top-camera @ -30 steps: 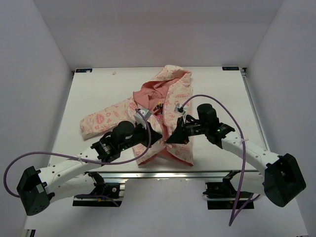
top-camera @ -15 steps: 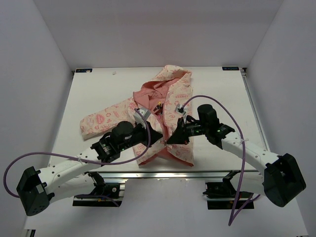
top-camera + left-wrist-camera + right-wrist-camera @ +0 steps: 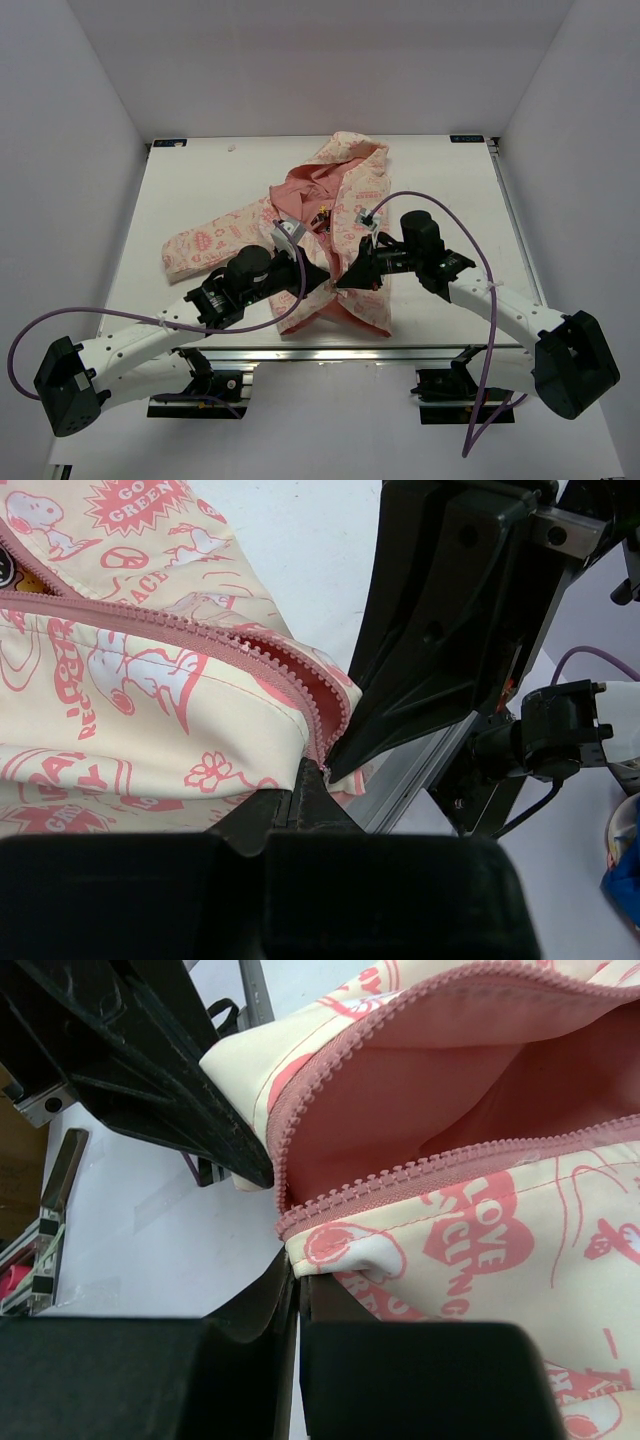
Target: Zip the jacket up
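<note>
The jacket (image 3: 345,190) lies on the white table, cream with pink prints, its hood at the back and one sleeve stretched to the left. Its pink zipper (image 3: 262,645) is open at the bottom and the salmon lining (image 3: 400,1100) shows. My left gripper (image 3: 322,279) is shut on the bottom corner of one front panel (image 3: 312,770). My right gripper (image 3: 345,282) is shut on the bottom corner of the other panel (image 3: 300,1265). The two grippers stand close together, tips almost touching, at the hem near the table's front edge.
The table's front metal rail (image 3: 330,352) runs just below the hem. The jacket's sleeve (image 3: 205,243) lies to the left, over the left arm's reach. White walls close in the table on three sides.
My two grippers have stayed in place at the hem, keeping the two bottom corners where they were. The rest of the jacket has not moved.
</note>
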Available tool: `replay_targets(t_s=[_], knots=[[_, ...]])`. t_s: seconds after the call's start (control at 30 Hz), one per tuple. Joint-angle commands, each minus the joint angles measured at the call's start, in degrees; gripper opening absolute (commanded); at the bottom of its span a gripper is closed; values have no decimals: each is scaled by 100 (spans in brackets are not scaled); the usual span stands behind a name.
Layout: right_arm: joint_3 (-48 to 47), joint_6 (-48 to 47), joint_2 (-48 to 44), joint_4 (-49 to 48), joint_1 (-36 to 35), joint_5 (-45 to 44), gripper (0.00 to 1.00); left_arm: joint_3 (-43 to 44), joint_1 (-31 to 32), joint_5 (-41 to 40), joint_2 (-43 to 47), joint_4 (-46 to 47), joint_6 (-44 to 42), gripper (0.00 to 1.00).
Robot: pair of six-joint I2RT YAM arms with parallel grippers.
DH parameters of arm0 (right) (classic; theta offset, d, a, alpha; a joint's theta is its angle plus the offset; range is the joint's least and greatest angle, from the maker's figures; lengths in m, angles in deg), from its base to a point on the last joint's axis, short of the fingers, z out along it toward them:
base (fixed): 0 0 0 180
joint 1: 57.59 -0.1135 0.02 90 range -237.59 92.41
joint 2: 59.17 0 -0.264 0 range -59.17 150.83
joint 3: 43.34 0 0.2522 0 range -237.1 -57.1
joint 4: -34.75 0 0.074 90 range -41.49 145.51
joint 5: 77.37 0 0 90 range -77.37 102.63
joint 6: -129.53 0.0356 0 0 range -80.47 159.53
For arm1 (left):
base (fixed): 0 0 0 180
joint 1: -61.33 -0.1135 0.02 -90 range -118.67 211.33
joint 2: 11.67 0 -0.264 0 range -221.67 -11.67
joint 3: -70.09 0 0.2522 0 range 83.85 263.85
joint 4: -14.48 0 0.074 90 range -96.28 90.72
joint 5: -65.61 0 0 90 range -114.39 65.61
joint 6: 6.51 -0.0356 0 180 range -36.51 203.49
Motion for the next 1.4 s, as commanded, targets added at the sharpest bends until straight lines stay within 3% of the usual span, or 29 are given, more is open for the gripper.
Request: replay_targets(t_s=[0.0, 0.93, 0.97, 1.0, 1.1, 1.37], knots=[[22, 108, -187, -373, 24, -103, 0, -11, -2, 127, 86, 167, 3, 0], [-171, 99, -328, -294, 121, -253, 0, 77, -11, 716, -274, -465, -243, 0], [-180, 116, -302, -259, 121, -209, 0, 112, -11, 681, -292, -501, -217, 10], [-163, 143, -284, -259, 121, -139, 0, 139, -11, 602, -301, -527, -173, 43], [-14, 274, -266, -338, 121, 54, 0, 104, -11, 496, -248, -414, -94, 61], [347, 521, -196, -655, 121, 512, 0, -133, -28, 355, -46, 43, 100, 59]])
